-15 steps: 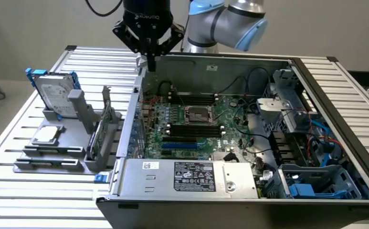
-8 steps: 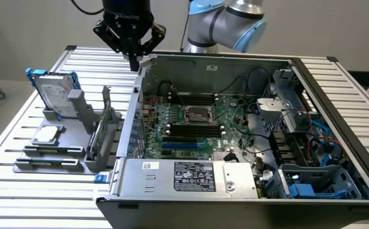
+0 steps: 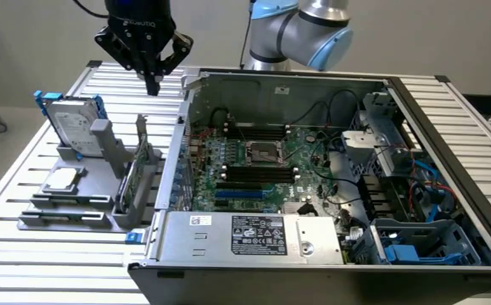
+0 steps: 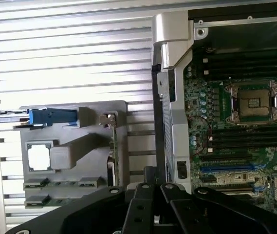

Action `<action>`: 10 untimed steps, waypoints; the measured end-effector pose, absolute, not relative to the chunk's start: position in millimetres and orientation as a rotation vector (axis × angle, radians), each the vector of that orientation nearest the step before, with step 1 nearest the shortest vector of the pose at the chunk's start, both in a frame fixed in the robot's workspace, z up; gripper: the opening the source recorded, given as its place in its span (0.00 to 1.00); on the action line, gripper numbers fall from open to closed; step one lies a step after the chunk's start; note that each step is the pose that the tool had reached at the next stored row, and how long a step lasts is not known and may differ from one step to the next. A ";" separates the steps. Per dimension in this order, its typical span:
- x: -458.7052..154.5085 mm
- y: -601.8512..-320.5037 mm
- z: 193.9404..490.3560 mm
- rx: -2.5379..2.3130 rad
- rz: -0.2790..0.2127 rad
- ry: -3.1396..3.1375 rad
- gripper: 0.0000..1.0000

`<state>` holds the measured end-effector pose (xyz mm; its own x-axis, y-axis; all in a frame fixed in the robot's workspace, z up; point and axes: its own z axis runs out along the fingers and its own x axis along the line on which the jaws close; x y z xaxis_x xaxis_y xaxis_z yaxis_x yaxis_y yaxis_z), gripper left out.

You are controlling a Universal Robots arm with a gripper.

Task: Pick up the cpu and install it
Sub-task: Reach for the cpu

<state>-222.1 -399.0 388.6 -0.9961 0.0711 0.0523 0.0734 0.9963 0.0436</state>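
Gripper (image 3: 153, 86) pinched together, empty, upper left of exterior view. cpu (image 3: 63, 180) flat on gray holder (image 3: 75, 219) lower left: prob light, stiff, delicate, grab 2 opposite edges.

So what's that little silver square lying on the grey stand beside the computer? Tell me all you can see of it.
It is the processor chip: a small, flat square with a dull silvery metal top. It lies flat in a shallow seat on the grey stand, near the upright hard drive, outside the computer case. Only the stand touches it.
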 end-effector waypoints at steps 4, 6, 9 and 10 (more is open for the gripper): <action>-240.1 -399.0 387.6 -0.112 -0.070 -3.085 0.11; -249.1 -399.0 386.7 -0.112 -0.069 -3.085 0.11; -263.0 -399.0 384.9 -0.112 -0.066 -3.085 0.11; -267.5 -399.0 384.3 -0.112 -0.064 -3.085 0.11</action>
<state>-267.5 -399.0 384.3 -0.9959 0.0713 0.0552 0.0736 0.9965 0.0394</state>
